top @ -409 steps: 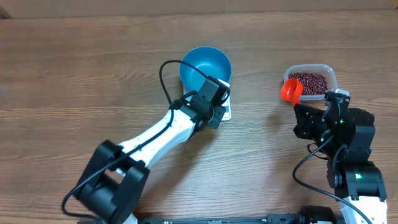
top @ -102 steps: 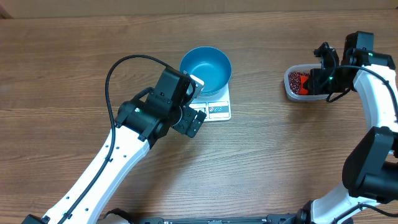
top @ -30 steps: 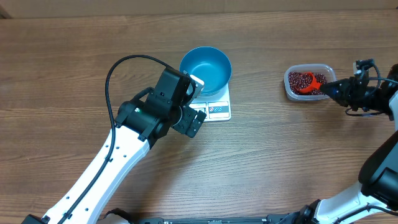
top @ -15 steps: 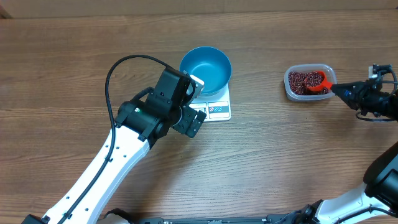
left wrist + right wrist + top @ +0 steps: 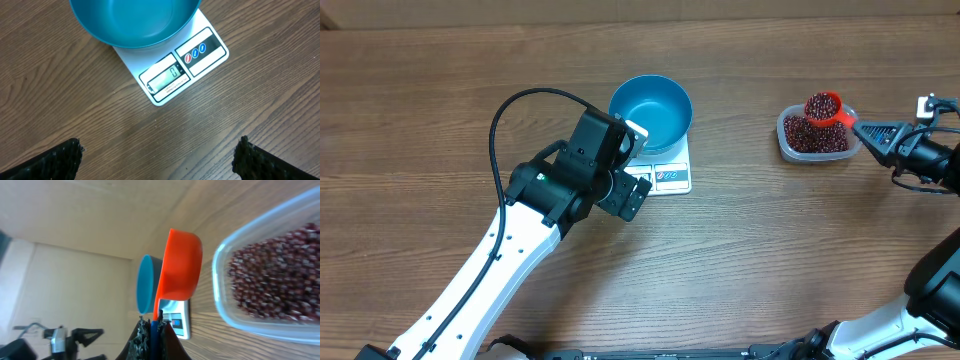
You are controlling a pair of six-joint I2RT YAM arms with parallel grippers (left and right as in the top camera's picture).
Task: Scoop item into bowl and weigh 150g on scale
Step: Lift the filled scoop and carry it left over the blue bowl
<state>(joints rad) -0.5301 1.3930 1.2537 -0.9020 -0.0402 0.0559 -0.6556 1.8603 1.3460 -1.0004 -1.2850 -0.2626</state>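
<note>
wood table (image 5: pixel 770 250); right hand (image 5: pixel 865 130) clamped on red scoop (image 5: pixel 823 107), left hand (image 5: pixel 157 161) apart.

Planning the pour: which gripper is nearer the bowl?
Left. The left gripper is open just beside the bowl, at the scale; the right gripper is far off by the tub, gripping a full scoop.

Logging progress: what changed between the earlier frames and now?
The right jaws, shut on the orange scoop, dipped it into the clear tub and lifted it out full of beans. The left arm drew back from the scale. Scale and blue bowl unmoved.
</note>
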